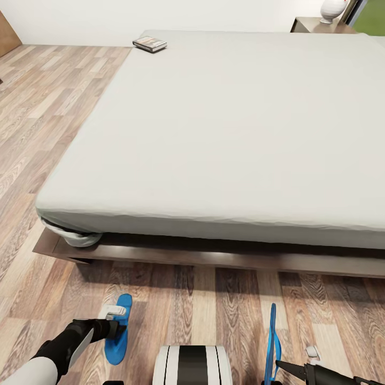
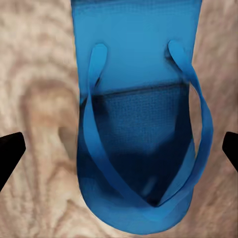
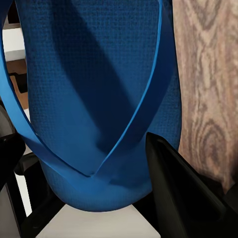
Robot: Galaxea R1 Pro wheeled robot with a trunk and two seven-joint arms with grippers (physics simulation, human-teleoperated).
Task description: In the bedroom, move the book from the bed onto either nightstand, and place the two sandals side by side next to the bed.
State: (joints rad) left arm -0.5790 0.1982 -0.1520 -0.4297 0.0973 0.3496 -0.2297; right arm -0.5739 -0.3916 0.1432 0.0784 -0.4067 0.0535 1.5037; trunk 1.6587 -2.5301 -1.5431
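Head view: the grey bed is filling the plank floor, book lying at its far corner, nightstand beyond. Left tool is hanging over a flat sandal. Left wrist: fingers are spread wide, released. Right wrist: tool is gripping the second sandal, edge-up.

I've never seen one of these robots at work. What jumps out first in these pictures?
The big pale grey bed dominates the view ahead, with a small book at its far left corner. Down on the wood floor before it, bright blue stands out: the left sandal lies flat under the open left claw, while the right sandal stands on edge, pinched in the right claw.
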